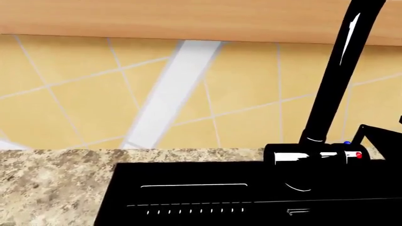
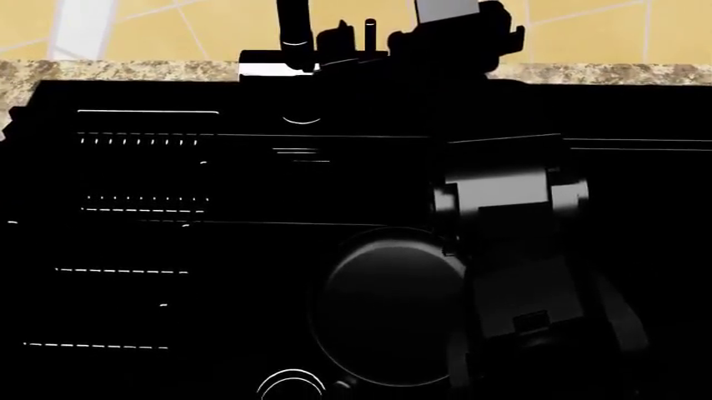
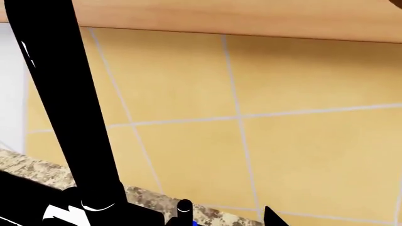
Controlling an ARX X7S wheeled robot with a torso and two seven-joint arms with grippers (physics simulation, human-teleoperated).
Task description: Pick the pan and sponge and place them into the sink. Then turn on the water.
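while reaching for the tap at the back of the sink (image 2: 122, 192), best to work slowly, because black on black hides most edges in the head view. pan (image 2: 389, 312) lies down inside the basin, near the front, partly covered by the right arm (image 2: 512, 250) stretched over it. sponge cannot be made out anywhere; may be lost in the dark basin or hidden under the arm, so worth checking before counting that part done. no stream of water shows in any view, so judged to be at the turning-on step.

right gripper (image 2: 468, 37) sits up at the back edge of the sink, just beside the faucet (image 1: 333, 89), near the granite counter (image 1: 50, 183) and the tiled wall (image 3: 264, 117). whether its fingers are apart or together cannot be told: only dark tips poke into the right wrist view. left gripper does not show at all, so nothing to say of its fingers.

to do this well: aim for the short lever by the white base (image 1: 301, 157) with the red dot (image 1: 358, 155), not the tall neck. come in from the side, keep the wrist level, and push or lift the lever gently in one steady arc. avoid dragging the forearm across the pan below. use the left wrist view as the clearer guide to the base, then watch for a pale stream under the spout as proof.
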